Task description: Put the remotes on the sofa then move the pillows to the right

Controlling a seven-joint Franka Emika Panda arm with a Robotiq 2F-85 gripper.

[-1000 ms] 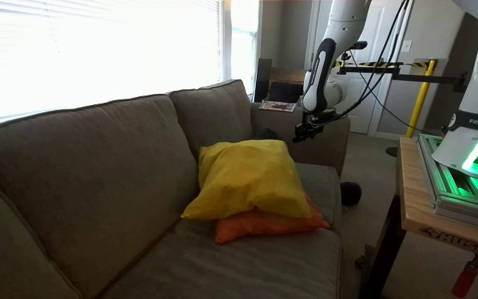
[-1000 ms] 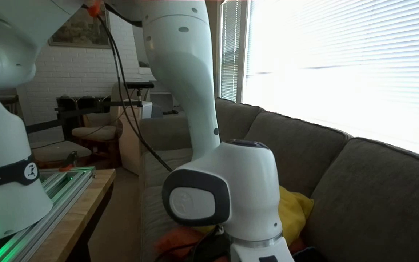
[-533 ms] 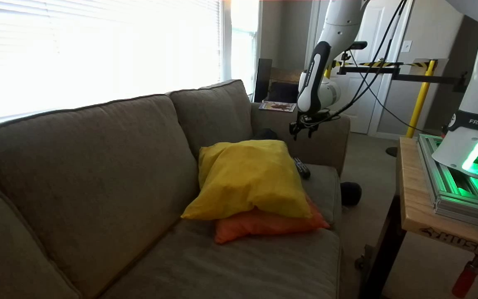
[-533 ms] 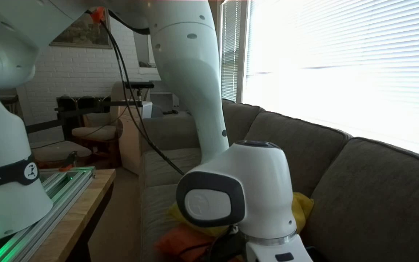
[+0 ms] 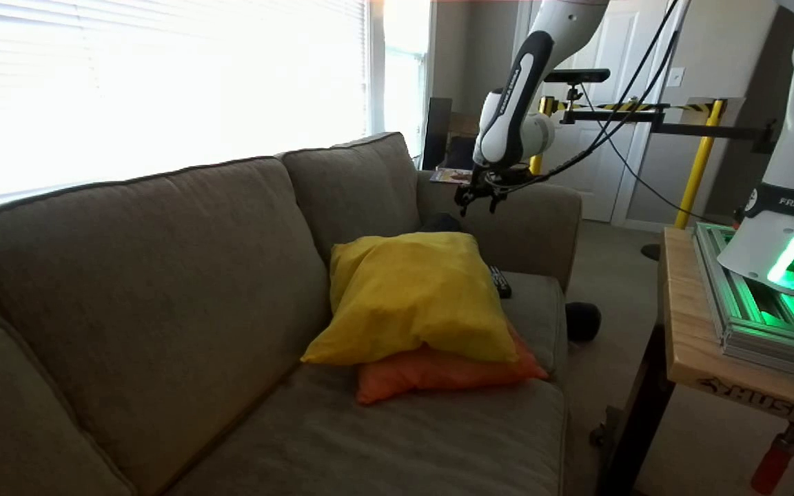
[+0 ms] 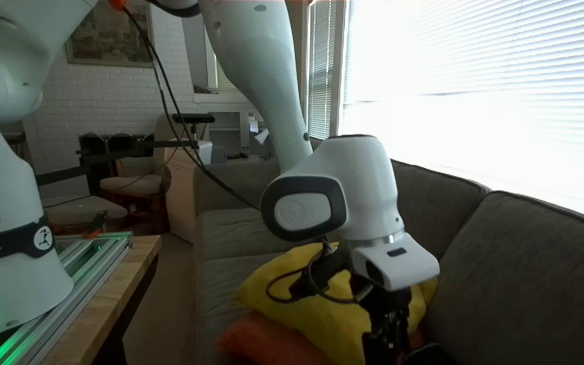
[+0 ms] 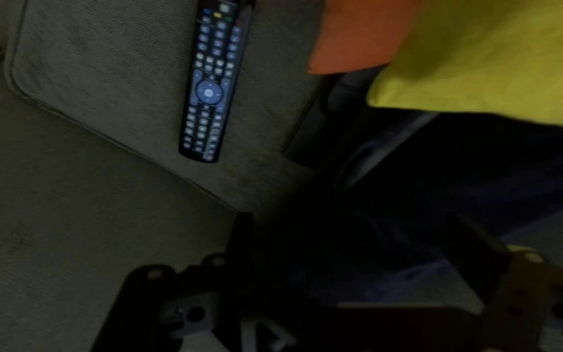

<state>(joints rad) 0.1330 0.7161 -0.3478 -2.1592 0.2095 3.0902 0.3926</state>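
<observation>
- Two soft goods: yellow pillow (image 5: 414, 296), stacked over orange-red pillow (image 5: 438, 375), both on the sofa (image 5: 383, 444). Judged light, limp and not fragile. I would pinch a corner or raised fold of the yellow pillow, deeply, since plain cloth may slide free; the lower one may drag along.
- One multi-button remote control (image 7: 208, 90), face up on the seat beside the yellow pillow, apart from it. Judged light, stiff, slick-cased; hold across the narrow width, mid-length.
- One slim dark object (image 7: 318, 132), perhaps a second remote, partly lost to view by the yellow pillow's corner.
- One gripper (image 5: 479, 205), mine: fingers spread, nothing seen between them; raised above the seat, on the armrest (image 5: 531, 231) side of the yellow pillow, apart from it.
- One dark cloth (image 7: 487, 171), next to the yellow pillow; kind too dim to tell.
- Sofa surface: grey-beige upholstery, padded, likely to give under the yellow pillow and to rub against it when dragged.
- Room: bright blinds-hung window (image 5: 163, 83) behind the yellow pillow; magazine (image 5: 449, 175) on the armrest beyond it; wood-topped Husky workbench (image 5: 692, 337) across from it, apart from the sofa, carrying my base.
</observation>
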